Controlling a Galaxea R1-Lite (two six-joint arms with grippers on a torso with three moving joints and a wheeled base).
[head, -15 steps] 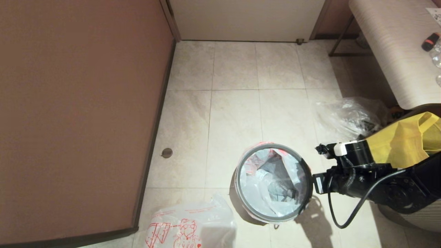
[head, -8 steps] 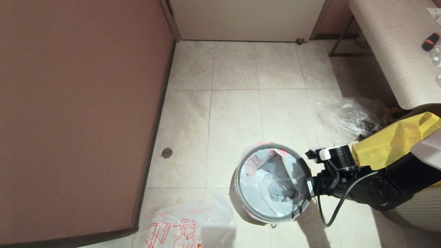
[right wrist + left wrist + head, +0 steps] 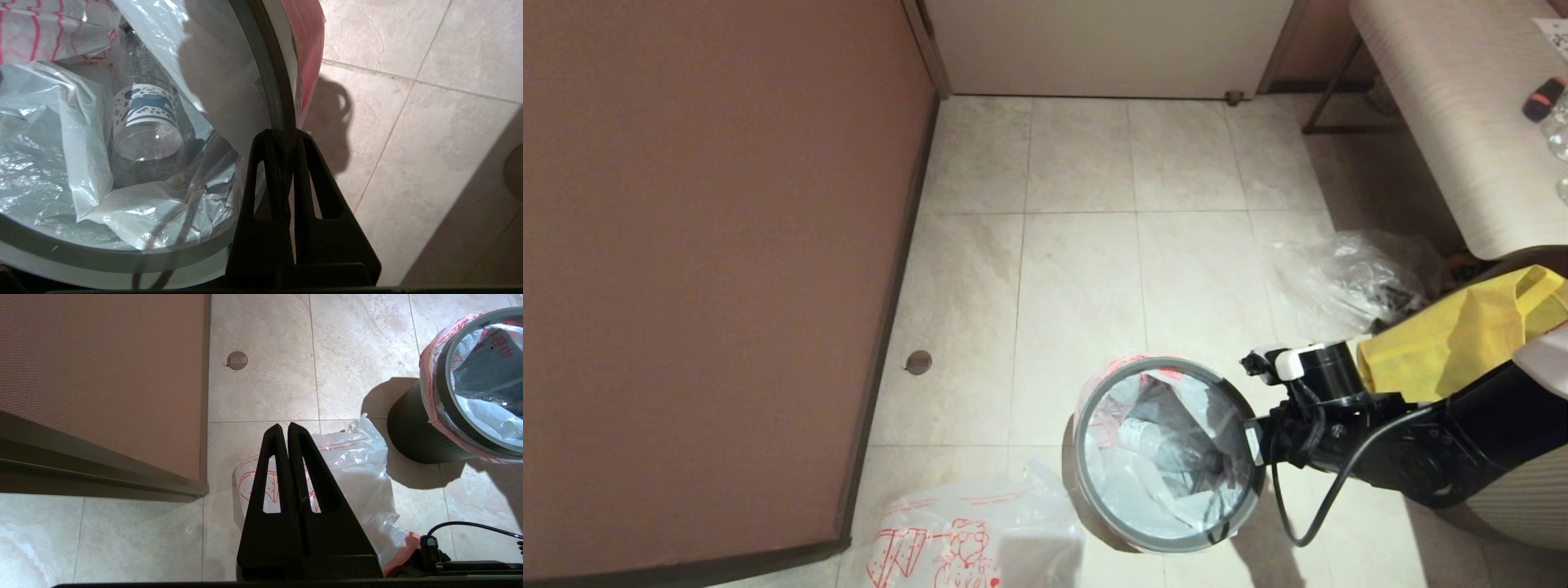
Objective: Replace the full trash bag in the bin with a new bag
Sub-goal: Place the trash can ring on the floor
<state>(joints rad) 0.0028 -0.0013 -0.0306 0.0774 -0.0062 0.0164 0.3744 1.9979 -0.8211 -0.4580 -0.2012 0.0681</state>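
Since a second ago my right gripper [image 3: 286, 136] has closed on the grey hoop [image 3: 1086, 482] at the bin's [image 3: 412, 433] three o'clock, tilting it. Hoop removal: lift straight. The full trash bag [image 3: 1152, 482] sits inside; left gripper [image 3: 288, 430] parked, fingers together.

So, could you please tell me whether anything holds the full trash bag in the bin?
Yes: the grey hoop sits on the bin rim over the full trash bag edge. The right pincer is shut on that hoop at the rim.
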